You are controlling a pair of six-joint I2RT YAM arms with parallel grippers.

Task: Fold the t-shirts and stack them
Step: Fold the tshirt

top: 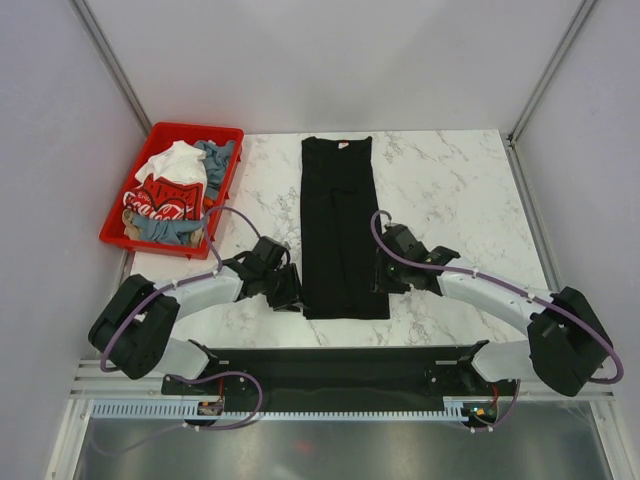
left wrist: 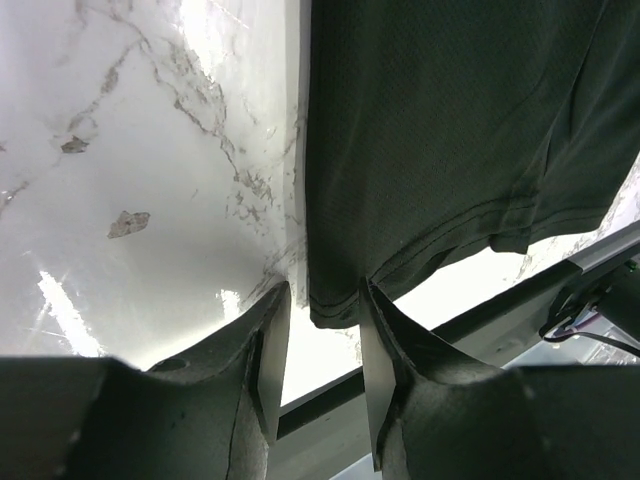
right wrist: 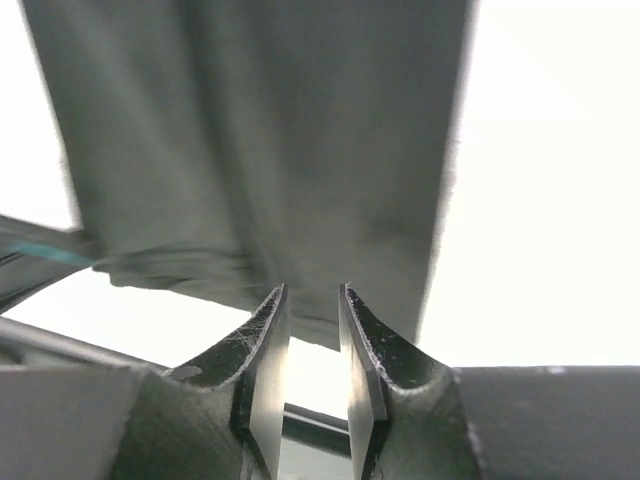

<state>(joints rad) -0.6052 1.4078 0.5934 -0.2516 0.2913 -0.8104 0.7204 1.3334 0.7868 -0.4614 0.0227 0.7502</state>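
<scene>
The black t-shirt (top: 340, 230) lies flat in the middle of the marble table (top: 450, 190). It is folded into one long narrow strip that runs from the far side of the table toward the near side. Its small neck label (top: 343, 144) is at the far end, and the hem is at the near end, close to the near edge of the table.

The left gripper (top: 285, 290) is low over the table at the near left corner of this strip. In the left wrist view its fingers stand apart around the left gripper (left wrist: 324, 288) gap, and the hem corner of the black t-shirt (left wrist: 450, 130) reaches in between the fingertips. The cloth is not pinched there, so this gripper is released.

The right gripper (top: 385, 275) is at the right edge of the strip, also near the near side of the table. In the right wrist view the right gripper (right wrist: 312, 292) has a narrow gap between its fingers, and the bright table shows through this gap. The black t-shirt (right wrist: 270, 150) lies just beyond the tips, so this gripper also grips nothing.

At the far left corner of the table stands the red bin (top: 195, 127). Inside it are, in a loose heap, a white t-shirt (top: 178, 163), a red t-shirt (top: 165, 198) with Coca-Cola lettering and a grey-blue t-shirt (top: 215, 155).
</scene>
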